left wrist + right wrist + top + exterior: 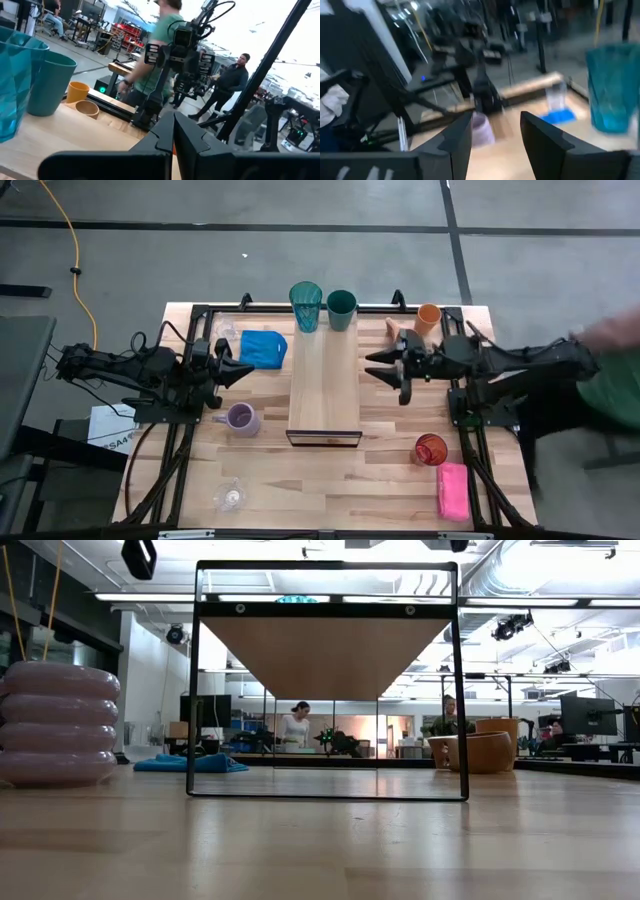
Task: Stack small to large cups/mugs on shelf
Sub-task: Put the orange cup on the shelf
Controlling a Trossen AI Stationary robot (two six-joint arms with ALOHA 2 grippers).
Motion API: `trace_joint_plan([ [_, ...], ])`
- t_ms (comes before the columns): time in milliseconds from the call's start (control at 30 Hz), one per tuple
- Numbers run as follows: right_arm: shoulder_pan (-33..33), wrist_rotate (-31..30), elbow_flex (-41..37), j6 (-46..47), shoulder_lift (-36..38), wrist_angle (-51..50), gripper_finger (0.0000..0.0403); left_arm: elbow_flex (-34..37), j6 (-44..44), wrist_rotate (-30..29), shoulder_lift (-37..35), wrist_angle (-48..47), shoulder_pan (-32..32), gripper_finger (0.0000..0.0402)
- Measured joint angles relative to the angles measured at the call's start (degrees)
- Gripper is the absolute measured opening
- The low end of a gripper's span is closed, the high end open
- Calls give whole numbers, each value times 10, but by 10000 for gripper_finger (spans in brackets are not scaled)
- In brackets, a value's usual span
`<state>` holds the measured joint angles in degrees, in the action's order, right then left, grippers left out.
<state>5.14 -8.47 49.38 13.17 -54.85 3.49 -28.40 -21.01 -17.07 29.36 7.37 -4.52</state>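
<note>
The shelf (323, 385) is a light-wood plank in a black frame at the table's middle. A teal tumbler (306, 306) and a dark green cup (341, 309) stand at its far end. An orange cup (428, 318) and a tan mug (400, 330) sit far right, a lavender mug (241, 418) left of the shelf, and a red cup (430, 449) near right. Clear glasses stand at the near left (231, 496) and far left (224, 330). My left gripper (250, 367) hovers shut left of the shelf. My right gripper (372, 367) hovers open and empty at its right side.
A blue cloth (263, 347) lies far left of the shelf, and a pink sponge (453, 490) lies at the near right corner. A person in green (610, 370) stands past the table's right edge. Bare tabletop lies in front of the shelf's near end.
</note>
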Motion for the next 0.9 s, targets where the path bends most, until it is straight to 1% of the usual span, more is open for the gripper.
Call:
trace_joint_plan([
  [100, 7, 0, -37, -20, 2, 70, 158, 0, 36, 22, 0, 1, 0, 0],
  [167, 7, 0, -50, -20, 2, 79, 158, 0, 51, 34, 0, 1, 0, 0],
  [300, 7, 0, -66, -14, 2, 75, 158, 0, 51, 41, 2, 1, 0, 2],
  [433, 7, 0, -68, -34, 2, 78, 158, 0, 42, 41, 2, 1, 0, 15],
  [567, 7, 0, -68, -56, 2, 83, 158, 0, 43, 30, 2, 1, 0, 43],
  [800, 7, 0, -68, -77, 2, 83, 158, 0, 42, 14, 3, -42, 0, 117],
  [900, 6, 0, -68, -86, 2, 83, 158, 0, 40, 14, 8, -42, 0, 141],
])
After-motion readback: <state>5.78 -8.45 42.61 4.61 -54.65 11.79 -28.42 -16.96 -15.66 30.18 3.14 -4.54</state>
